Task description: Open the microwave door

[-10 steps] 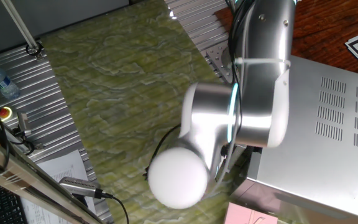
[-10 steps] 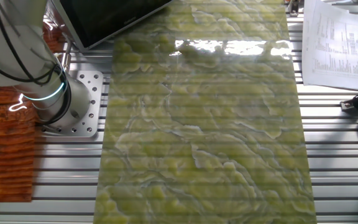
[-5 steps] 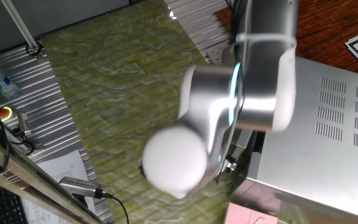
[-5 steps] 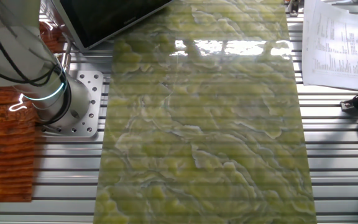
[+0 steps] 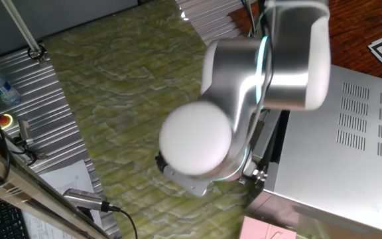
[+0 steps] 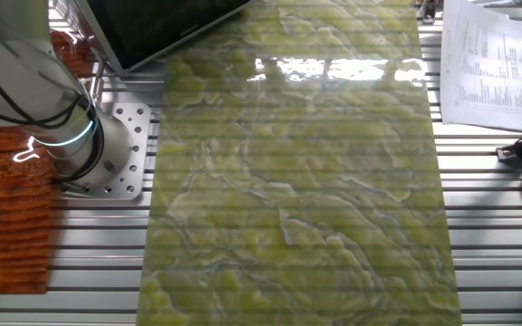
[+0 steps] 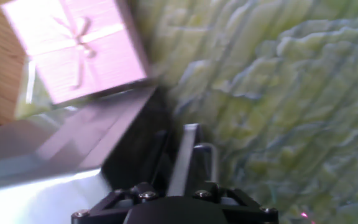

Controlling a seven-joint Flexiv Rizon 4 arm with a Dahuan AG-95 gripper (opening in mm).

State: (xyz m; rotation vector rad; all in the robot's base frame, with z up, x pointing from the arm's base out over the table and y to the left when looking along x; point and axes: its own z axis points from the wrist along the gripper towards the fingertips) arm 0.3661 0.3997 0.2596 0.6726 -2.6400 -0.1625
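Observation:
The microwave (image 5: 340, 149) is the big silver box with vent slots at the right; in the hand view its casing (image 7: 42, 177) fills the lower left. The microwave door (image 7: 180, 163) shows as a silver bar with a dark gap between it and the casing, so it stands slightly ajar. Its dark glass (image 6: 152, 23) shows at the top left of the other fixed view. My gripper (image 7: 183, 149) sits on the door's handle, dark fingers tight on both sides of the bar. In the fixed view the arm (image 5: 244, 99) hides the gripper.
A pink gift box (image 7: 79, 46) stands right beside the microwave, also seen at the bottom edge (image 5: 267, 229). A green marbled mat (image 6: 297, 181) covers the table in front. The robot base (image 6: 89, 149) is at the left. Papers (image 6: 488, 54) and cables lie at the far edge.
The arm's elbow has swung up and to the right, away from the mat. The dark gap along the microwave's front edge looks longer now.

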